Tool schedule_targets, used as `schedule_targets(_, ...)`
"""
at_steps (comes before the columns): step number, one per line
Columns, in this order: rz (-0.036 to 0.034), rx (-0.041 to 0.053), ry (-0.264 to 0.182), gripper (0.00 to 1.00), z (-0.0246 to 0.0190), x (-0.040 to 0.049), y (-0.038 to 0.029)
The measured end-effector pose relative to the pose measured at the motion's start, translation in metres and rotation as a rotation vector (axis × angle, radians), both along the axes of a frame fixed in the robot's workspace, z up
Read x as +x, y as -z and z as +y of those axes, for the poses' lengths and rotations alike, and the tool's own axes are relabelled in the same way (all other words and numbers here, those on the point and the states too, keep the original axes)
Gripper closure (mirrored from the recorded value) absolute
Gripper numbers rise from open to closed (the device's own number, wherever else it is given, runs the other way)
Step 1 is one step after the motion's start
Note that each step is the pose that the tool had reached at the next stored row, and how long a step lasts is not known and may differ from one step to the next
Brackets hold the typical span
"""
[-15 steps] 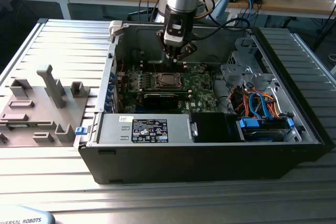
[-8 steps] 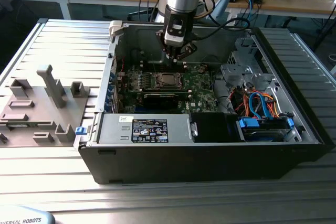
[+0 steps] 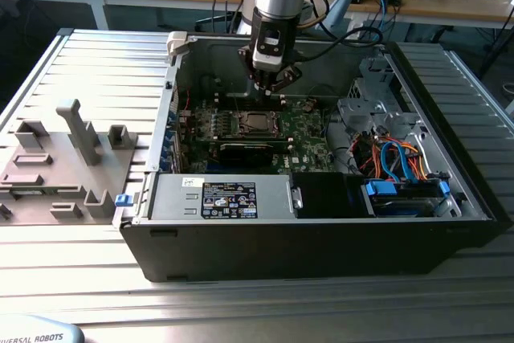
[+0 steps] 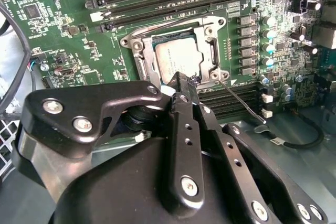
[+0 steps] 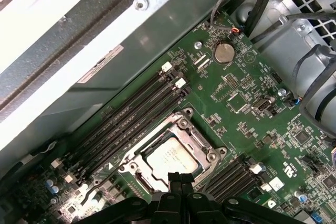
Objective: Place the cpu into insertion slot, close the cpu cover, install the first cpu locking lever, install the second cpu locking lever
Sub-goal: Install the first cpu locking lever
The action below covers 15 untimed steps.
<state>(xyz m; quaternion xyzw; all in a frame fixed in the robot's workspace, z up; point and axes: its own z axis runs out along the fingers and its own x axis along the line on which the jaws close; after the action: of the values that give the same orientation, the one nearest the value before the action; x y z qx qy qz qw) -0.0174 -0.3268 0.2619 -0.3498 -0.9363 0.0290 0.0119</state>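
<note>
Above the board (image 3: pixel 309 142): gripper (image 3: pixel 270 92), fingers (image 4: pixel 185 95) pressed together, holding nothing.
Chip (image 4: pixel 178 59): flat under cover (image 4: pixel 214 51), at 6 o'clock from gripper in exterior view.
Risk: lever (image 4: pixel 241 100) looks unlatched; it may slip off narrow tips and spring back.
</note>
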Motion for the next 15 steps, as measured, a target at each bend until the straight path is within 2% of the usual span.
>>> schedule_targets(15,0.0,0.0001,-0.047,0.89,0.0,0.0,0.0)
